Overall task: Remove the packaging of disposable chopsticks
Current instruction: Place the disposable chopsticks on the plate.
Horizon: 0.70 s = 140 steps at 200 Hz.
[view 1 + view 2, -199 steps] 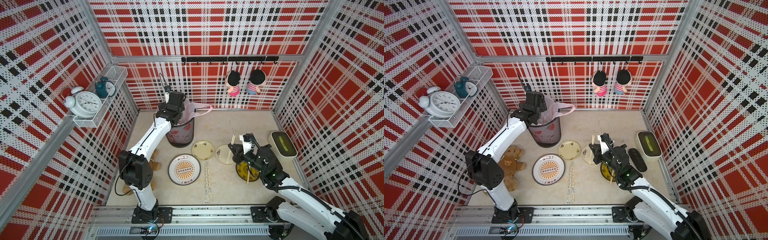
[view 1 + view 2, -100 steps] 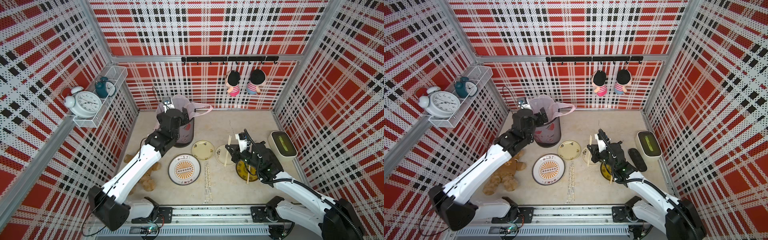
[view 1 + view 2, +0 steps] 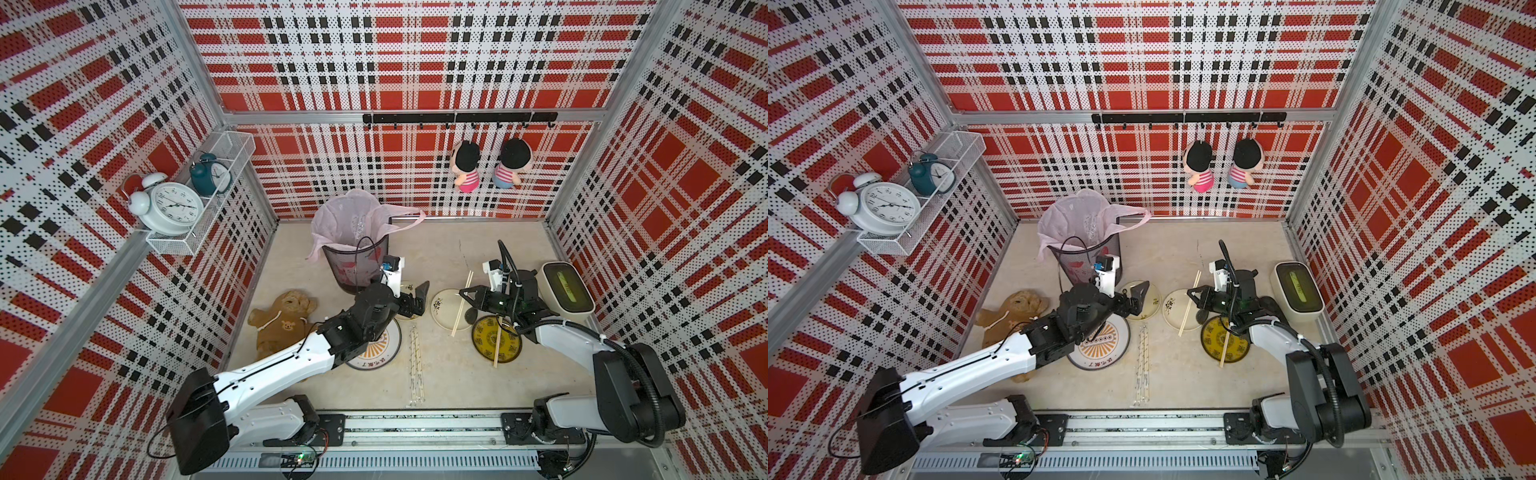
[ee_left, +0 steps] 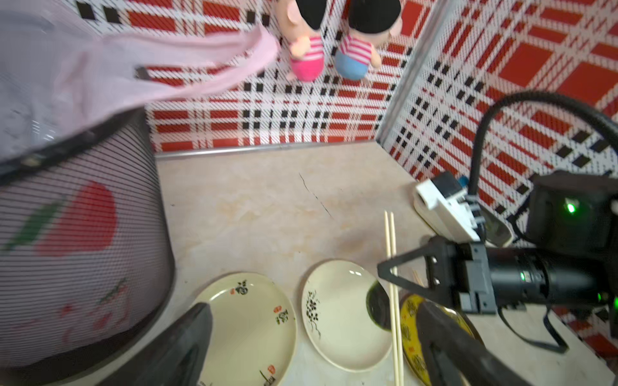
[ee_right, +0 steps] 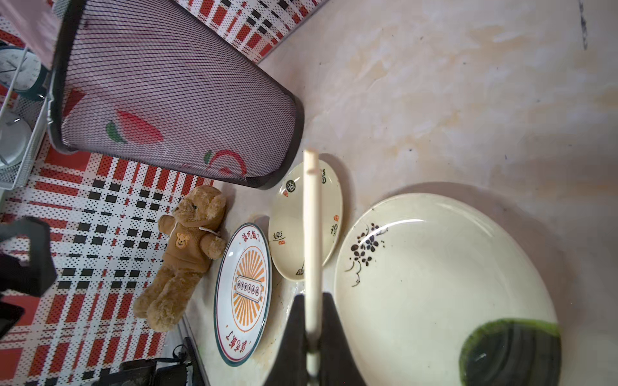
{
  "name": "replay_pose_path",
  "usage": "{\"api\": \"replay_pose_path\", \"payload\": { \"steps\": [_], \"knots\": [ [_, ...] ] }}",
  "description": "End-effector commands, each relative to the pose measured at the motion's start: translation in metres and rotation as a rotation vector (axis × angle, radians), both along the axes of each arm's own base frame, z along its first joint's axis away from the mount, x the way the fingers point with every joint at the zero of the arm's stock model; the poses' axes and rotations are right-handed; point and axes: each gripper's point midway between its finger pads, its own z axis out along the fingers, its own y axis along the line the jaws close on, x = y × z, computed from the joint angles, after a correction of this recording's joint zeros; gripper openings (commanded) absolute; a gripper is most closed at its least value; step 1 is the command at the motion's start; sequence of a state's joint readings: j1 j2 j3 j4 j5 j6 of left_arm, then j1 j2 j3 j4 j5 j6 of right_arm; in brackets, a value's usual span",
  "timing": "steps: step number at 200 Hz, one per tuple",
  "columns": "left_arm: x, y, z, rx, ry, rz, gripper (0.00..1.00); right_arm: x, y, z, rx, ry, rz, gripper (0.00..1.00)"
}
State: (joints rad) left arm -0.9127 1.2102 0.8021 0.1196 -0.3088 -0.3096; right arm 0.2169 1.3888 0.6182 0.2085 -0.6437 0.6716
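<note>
Pale wooden chopsticks (image 3: 457,318) — thin, straight — clamped in right claw (image 3: 462,294); left claw (image 3: 417,300) spread apart (above glossy plate (image 4: 240,329)).

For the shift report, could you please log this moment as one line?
left end effector: open, empty | right end effector: shut on bare chopsticks | packaged chopsticks: on table, untouched
</note>
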Motion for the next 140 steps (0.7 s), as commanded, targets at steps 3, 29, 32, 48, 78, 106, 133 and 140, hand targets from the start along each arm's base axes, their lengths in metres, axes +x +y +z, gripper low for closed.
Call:
{"api": "replay_pose_path", "payload": {
  "steps": [3,29,32,48,78,106,133,140],
  "knots": [
    [-0.009,-0.038,-0.008,-0.028,-0.011,-0.124,0.96,0.004,0.001,-0.005,-0.010,0.084,0.011,0.00],
    [-0.009,-0.073,-0.038,0.008,0.035,-0.213,0.93,0.008,0.002,-0.016,-0.025,0.147,0.026,0.00],
    [-0.008,-0.076,-0.042,0.015,0.039,-0.216,0.93,0.009,0.002,-0.019,-0.036,0.155,0.025,0.00],
    [-0.001,-0.089,-0.059,0.030,0.061,-0.226,0.92,0.014,-0.002,-0.033,-0.084,0.202,0.021,0.00],
    [0.007,-0.110,-0.092,0.061,0.118,-0.253,0.86,0.022,-0.003,-0.056,-0.104,0.274,0.041,0.00],
    [0.015,-0.117,-0.114,0.076,0.151,-0.251,0.86,0.031,-0.007,-0.068,-0.125,0.291,0.027,0.00],
    [0.021,-0.114,-0.122,0.063,0.163,-0.252,0.86,0.036,-0.010,-0.080,-0.110,0.318,0.026,0.00],
    [0.022,-0.113,-0.124,0.062,0.169,-0.251,0.86,0.036,-0.011,-0.084,-0.111,0.327,0.024,0.00]
  ]
}}
